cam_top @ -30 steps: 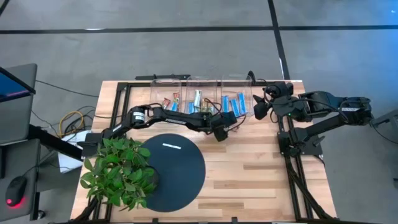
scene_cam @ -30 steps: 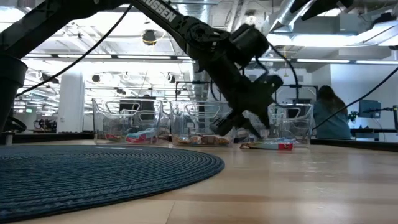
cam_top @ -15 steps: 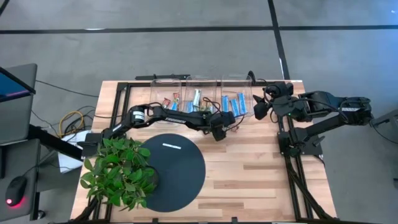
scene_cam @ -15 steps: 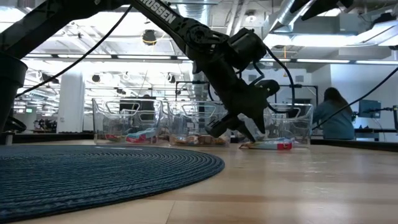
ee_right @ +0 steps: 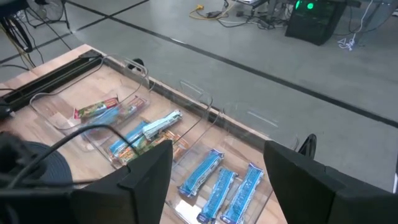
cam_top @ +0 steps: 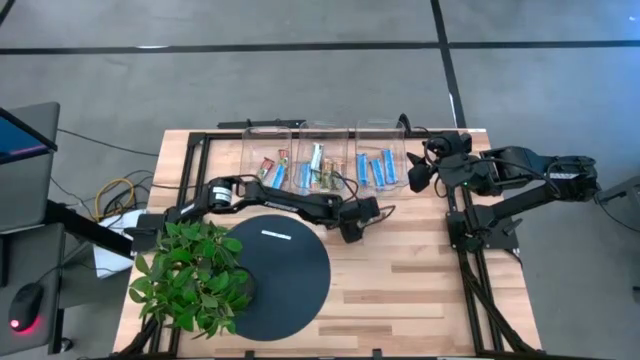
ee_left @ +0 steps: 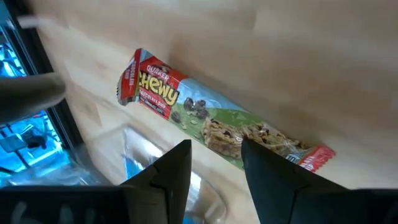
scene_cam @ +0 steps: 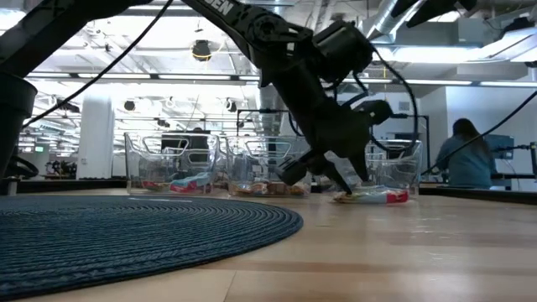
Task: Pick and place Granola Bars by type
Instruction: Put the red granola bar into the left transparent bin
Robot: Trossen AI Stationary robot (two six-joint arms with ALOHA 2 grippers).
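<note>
One granola bar [ee_left: 211, 121] [scene_cam: 373, 195], green with red ends, lies flat on the wooden table in front of the bins [cam_top: 378, 210]. My left gripper [ee_left: 216, 177] [cam_top: 355, 215] is open and slants down just over the bar, its fingers standing on either side of the bar's middle. The other bars lie in three clear bins at the far edge: red-brown and blue ones [cam_top: 272, 168], green-tan and blue ones [cam_top: 320, 168], blue ones [cam_top: 378, 167]. My right gripper [cam_top: 415, 172] [ee_right: 217, 155] waits open to the right of the bins. My left gripper comes at the bar's middle [ee_left: 217, 134] slanting from above and the left, fingers across the bar's length. The bar lies flat on the table. Whether the fingertips [scene_cam: 346, 180] touch the wrapper, I cannot tell.
A round dark mat [cam_top: 285, 275] with a thin white strip [cam_top: 275, 235] lies near the left. A potted plant [cam_top: 190, 275] stands at the near left corner. Bare wood stretches from the mat to the right arm's base [cam_top: 480, 230]. A person sits beyond the table [scene_cam: 466, 164].
My left arm has swung toward the near edge and its gripper has moved a little nearer, staying low over the bar. The bar on the table has slid slightly toward the right edge.
</note>
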